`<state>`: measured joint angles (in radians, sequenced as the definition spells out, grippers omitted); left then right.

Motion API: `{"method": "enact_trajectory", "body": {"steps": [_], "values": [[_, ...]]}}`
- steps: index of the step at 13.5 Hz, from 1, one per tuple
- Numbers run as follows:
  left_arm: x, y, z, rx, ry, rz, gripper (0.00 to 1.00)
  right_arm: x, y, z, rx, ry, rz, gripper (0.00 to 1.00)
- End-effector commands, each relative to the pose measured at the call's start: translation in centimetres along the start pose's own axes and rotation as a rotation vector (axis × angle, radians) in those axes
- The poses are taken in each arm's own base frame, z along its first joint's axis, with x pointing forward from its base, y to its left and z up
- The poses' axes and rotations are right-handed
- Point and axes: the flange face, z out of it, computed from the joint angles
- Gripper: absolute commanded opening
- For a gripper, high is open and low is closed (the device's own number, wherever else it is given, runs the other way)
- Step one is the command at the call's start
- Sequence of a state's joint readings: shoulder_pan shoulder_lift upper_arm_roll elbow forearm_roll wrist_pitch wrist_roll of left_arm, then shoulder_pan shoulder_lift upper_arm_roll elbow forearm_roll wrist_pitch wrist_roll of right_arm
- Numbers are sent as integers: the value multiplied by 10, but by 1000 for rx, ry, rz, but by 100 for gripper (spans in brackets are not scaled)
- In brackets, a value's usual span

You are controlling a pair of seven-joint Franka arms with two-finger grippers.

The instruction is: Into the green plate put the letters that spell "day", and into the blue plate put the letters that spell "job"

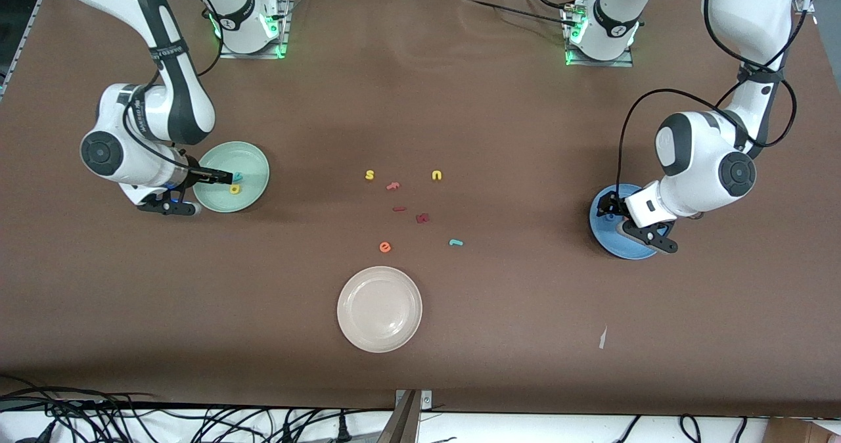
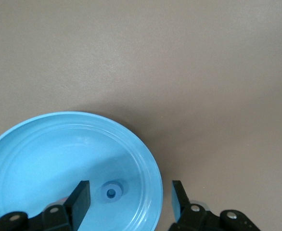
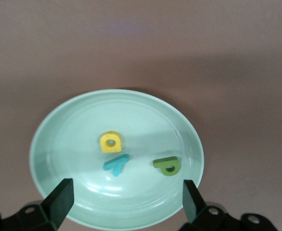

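Note:
The green plate [image 1: 253,160] [image 3: 64,144] lies toward the right arm's end of the table. In it lie the yellow "d" [image 3: 111,142] [image 1: 234,188], the teal "y" [image 3: 116,164] [image 1: 238,176] and the dark green "a" [image 3: 167,166]. My right gripper [image 1: 179,206] [image 3: 127,186] hangs open over this plate's rim, holding nothing. At the left arm's end, the blue plate [image 1: 614,242] [image 2: 35,154] holds the blue "o" [image 2: 112,192]. My left gripper [image 1: 631,223] [image 2: 130,190] is open above the "o", apart from it. The teal "j" [image 1: 455,242] lies on the table mid-way. The "b" is not clearly visible.
Loose letters lie in the table's middle: yellow "s" [image 1: 370,175], yellow "u" [image 1: 437,175], pink "f" [image 1: 393,185], two dark red letters [image 1: 399,208] [image 1: 422,218] and orange "e" [image 1: 385,247]. A cream-white plate [image 1: 379,309] sits nearer the front camera.

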<state>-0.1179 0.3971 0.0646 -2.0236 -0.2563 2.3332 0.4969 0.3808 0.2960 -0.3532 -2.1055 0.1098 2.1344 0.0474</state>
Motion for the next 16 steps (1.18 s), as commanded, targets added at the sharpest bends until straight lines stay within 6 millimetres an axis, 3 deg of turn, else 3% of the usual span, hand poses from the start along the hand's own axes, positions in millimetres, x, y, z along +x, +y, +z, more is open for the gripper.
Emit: {"method": "enact_trajectory", "body": {"steps": [1, 4, 5, 7, 10, 11, 14, 16], "values": [[8, 23, -12, 10, 21, 41, 75, 15, -17, -75, 24, 2, -45, 100], [47, 100, -18, -46, 78, -5, 75, 19, -40, -171, 20, 6, -99, 100], [60, 131, -20, -52, 90, -27, 75, 17, -45, -195, 20, 24, -109, 100], [77, 183, -6, -54, 80, -97, 75, 13, -47, -231, 21, 64, -116, 100], [112, 258, 20, -50, 90, -43, 75, 2, -29, -280, 21, 78, -99, 100], [121, 269, 29, -40, 99, -29, 75, -5, -25, -286, 20, 59, -82, 100], [134, 278, 54, 20, 155, 21, 75, -29, -1, -327, 64, 147, -68, 100], [134, 292, 66, 94, 155, 113, 75, -37, 11, -332, 71, 190, -79, 100]]}}
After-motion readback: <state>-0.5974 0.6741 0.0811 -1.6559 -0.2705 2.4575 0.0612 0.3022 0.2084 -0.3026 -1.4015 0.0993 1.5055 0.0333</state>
